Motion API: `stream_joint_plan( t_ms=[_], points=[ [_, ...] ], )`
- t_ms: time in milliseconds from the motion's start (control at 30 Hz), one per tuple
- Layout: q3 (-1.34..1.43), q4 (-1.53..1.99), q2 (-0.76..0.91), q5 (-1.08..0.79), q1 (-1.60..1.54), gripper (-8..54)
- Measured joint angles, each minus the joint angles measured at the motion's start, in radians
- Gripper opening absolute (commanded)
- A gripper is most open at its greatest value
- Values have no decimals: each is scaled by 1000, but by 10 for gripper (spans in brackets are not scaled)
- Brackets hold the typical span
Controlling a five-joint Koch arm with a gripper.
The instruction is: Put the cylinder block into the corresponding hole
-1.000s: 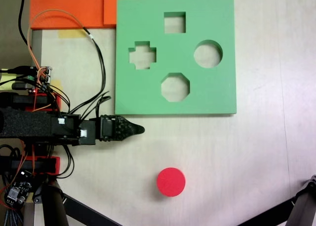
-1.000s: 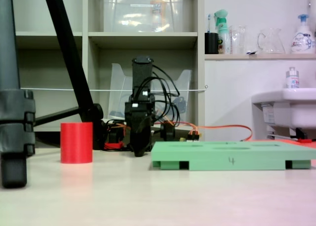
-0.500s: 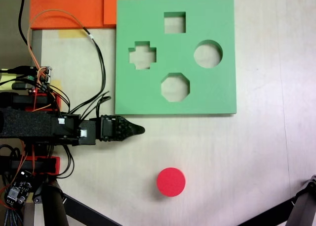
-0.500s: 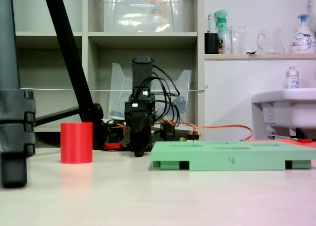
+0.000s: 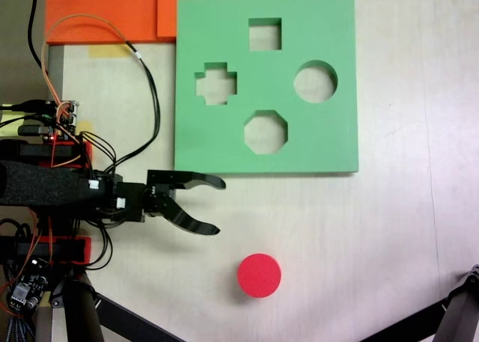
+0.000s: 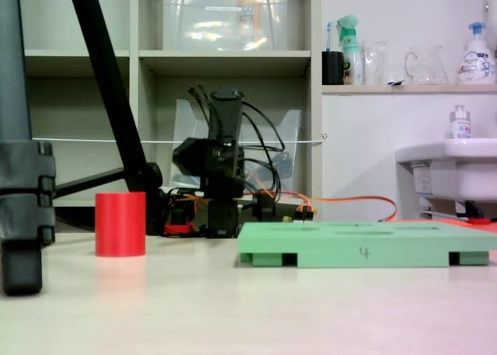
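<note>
**Pincer spread wide over bare table, red cylinder standing apart**

In the top-down fixed view the black gripper (image 5: 217, 206) is reaching in from the left with its jaws spread wide apart. The upper jaw is lying straight, its tip sitting just below the bottom edge of the green foam board (image 5: 224, 144); the lower jaw is curving down and to the right. Nothing is sitting between the jaws and they are touching no object. In the low fixed view the gripper (image 6: 221, 215) is showing as a dark mass of plastic and looping cables behind the board (image 6: 365, 250).

Right of and below the lower jaw tip, the cylinder block (image 5: 260, 275) is standing upright on the pale table (image 5: 389, 230), its flat round top facing the overhead camera and its long axis running vertically. It is near the gripper but clear of it. From the low fixed view the cylinder block (image 6: 120, 224) is showing a matte, bright red side wall.

Further right, the corresponding hole (image 5: 315, 81) is lying open near the board's right edge: a clean round cutout in flat, smooth green foam, well apart from the cylinder. An orange foam slab (image 5: 97, 13) is butting against the board's top left corner.
</note>
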Motion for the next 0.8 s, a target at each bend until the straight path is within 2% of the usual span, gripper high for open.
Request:
stream_joint_plan(
  t_ms=[100, 167, 233, 300, 367, 533, 800],
  points=[
    [-12, -80, -172, 31, 23, 364],
    [-14, -328, -436, 40, 34, 408],
    [-43, -724, -804, 44, 41, 463],
    [-121, -963, -1083, 46, 46, 490],
    [-97, -985, -1140, 46, 55, 522],
    [-110, -986, -1197, 46, 107, 522],
    [-112, -988, -1197, 46, 252, 522]
  ],
)
